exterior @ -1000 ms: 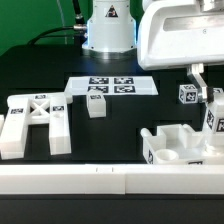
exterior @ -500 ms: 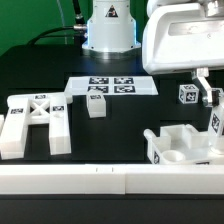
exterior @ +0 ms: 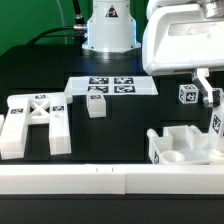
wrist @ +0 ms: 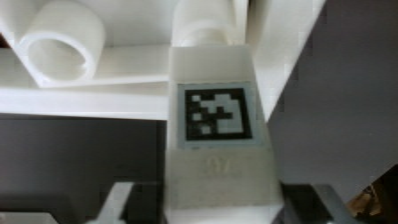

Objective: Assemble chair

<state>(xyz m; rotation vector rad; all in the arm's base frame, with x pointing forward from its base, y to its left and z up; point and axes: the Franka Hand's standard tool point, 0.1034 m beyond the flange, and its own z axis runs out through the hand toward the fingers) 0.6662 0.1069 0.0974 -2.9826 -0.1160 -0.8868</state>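
Observation:
My gripper [exterior: 208, 97] hangs at the exterior view's right. It is shut on an upright white tagged chair bar [exterior: 215, 124], which stands against the right end of the notched block [exterior: 178, 146]. In the wrist view the bar [wrist: 217, 110] fills the middle. My gripper [wrist: 214, 203] has a finger on each side of it. Rounded white walls of the notched block [wrist: 71, 50] lie beyond it. The X-braced frame [exterior: 35, 120] lies flat at the exterior view's left. One small tagged cube [exterior: 97, 103] stands in the middle. Another cube [exterior: 187, 95] sits just left of my fingers in the exterior view.
The marker board [exterior: 112, 86] lies flat behind the middle cube. The robot base [exterior: 108, 30] stands at the back. A long white rail [exterior: 100, 178] runs along the front edge, close to the notched block and the frame.
My gripper, the bar and the notched block have shifted slightly toward the exterior view's right over the last second. Hardly anything moved in the last half second.

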